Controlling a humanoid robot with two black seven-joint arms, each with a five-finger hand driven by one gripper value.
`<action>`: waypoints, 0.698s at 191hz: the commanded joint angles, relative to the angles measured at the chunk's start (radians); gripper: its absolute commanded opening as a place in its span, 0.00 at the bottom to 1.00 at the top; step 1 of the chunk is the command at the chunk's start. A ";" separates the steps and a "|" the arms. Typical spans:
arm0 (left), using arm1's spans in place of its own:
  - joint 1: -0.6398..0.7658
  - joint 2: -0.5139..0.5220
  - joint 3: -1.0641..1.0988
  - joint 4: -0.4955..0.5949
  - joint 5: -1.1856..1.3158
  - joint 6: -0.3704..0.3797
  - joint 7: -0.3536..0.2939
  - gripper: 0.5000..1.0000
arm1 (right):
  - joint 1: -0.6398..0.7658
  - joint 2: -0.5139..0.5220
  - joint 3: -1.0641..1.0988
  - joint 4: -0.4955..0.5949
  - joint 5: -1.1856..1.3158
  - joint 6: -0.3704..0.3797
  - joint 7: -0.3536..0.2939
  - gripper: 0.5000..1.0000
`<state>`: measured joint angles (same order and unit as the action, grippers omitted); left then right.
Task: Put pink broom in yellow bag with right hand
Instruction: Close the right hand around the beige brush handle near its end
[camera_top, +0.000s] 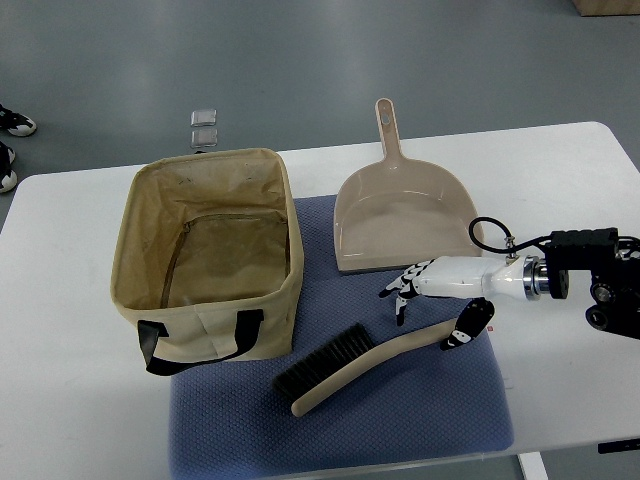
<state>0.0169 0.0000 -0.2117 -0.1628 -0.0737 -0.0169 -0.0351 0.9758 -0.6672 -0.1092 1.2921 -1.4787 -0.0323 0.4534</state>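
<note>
Broom (350, 366): lying on blue mat (440, 420), bristles toward the yellow bag (210, 265), handle end hidden by the right hand (440, 305). Hand: fingers spread, thumb at handle; actual contact unclear. Dustpan (400, 215) behind on tabletop (60, 400).

Shoes (10, 140) cut off, left edge.

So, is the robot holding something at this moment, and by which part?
No, it is holding nothing. The right hand is at the handle end of the broom, thumb beside the handle tip, but a closed grasp does not show.
</note>
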 joint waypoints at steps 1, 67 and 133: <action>0.000 0.000 0.000 0.000 0.000 0.000 0.000 1.00 | -0.002 0.004 0.000 -0.004 -0.003 0.003 -0.001 0.86; 0.000 0.000 0.000 0.000 0.000 0.000 0.000 1.00 | -0.005 0.011 0.002 -0.014 -0.051 -0.005 -0.004 0.83; 0.000 0.000 0.000 0.000 0.000 0.000 0.000 1.00 | -0.005 0.014 0.000 -0.019 -0.052 -0.003 -0.002 0.60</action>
<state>0.0168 0.0000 -0.2117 -0.1627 -0.0736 -0.0169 -0.0351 0.9710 -0.6544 -0.1074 1.2720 -1.5294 -0.0395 0.4494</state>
